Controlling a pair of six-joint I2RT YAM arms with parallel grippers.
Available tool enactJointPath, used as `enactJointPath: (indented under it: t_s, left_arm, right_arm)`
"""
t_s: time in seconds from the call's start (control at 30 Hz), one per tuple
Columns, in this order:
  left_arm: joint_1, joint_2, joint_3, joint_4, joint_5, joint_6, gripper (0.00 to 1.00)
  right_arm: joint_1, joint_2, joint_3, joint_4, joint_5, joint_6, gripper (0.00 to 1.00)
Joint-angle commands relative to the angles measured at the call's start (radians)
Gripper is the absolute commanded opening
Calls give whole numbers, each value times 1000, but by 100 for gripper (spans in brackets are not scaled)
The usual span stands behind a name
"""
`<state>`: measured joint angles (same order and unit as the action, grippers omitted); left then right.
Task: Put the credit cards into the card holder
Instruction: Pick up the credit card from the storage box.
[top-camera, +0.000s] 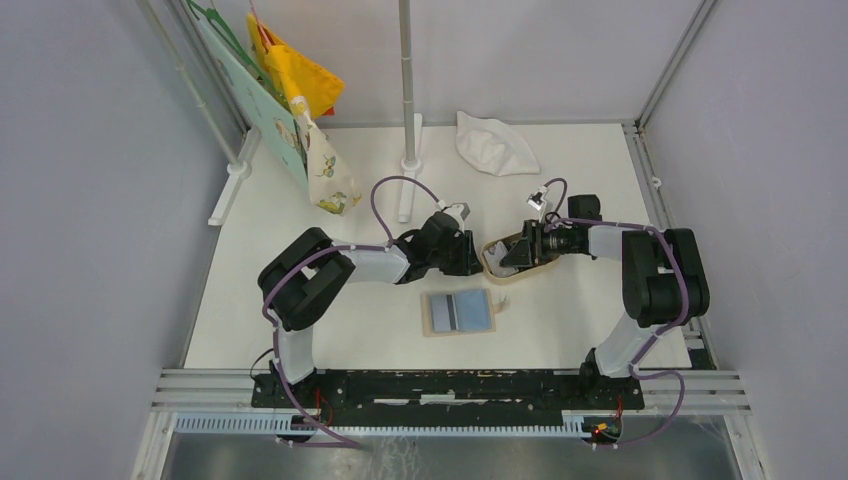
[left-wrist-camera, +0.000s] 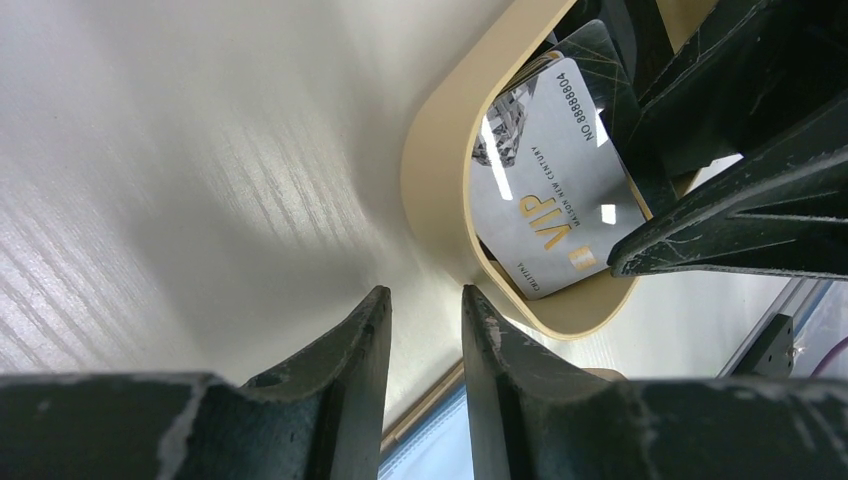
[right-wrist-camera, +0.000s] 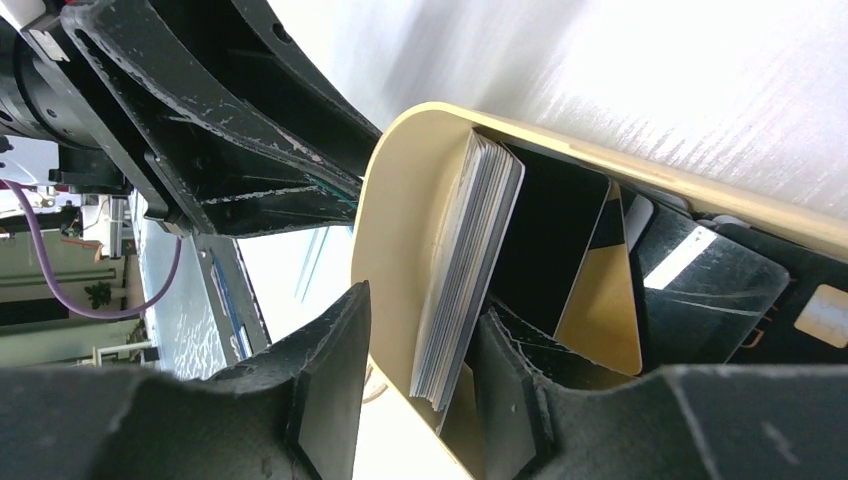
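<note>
The white table (top-camera: 330, 330) sat inside grey walls, with one crumpled white cloth (top-camera: 495, 145) near the top of the frame. One card holder (top-camera: 459, 312) lay open and flat at lower centre, blue lining up, its long axis running left to right. Just above it was one tan oval tray (top-camera: 492, 268) holding all the credit cards (right-wrist-camera: 465, 280). A grey-white stack I couldn't count stood on edge, long axis upright in the right wrist view. At least three more, black and gold, leaned behind it. A grey-white VIP card (left-wrist-camera: 550, 190) showed its face to the left wrist camera. The right gripper (right-wrist-camera: 422, 310) straddled the stack unclenched, a strip of tray visible beside one finger. The left gripper (left-wrist-camera: 420, 300) hung beside the tray, narrowly parted and empty.
</note>
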<state>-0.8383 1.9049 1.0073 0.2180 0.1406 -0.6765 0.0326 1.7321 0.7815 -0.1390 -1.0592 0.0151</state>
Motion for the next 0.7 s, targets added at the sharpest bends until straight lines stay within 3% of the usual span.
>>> enactJointPath:
  t_s: [0.0, 0.67]
  left_arm:
    - [0, -37, 30, 29, -3, 46, 39]
    - [5, -177, -35, -8, -49, 76, 44]
  right_arm:
    - [-14, -27, 20, 12, -43, 8, 46]
    - [-103, -40, 22, -1, -33, 4, 37]
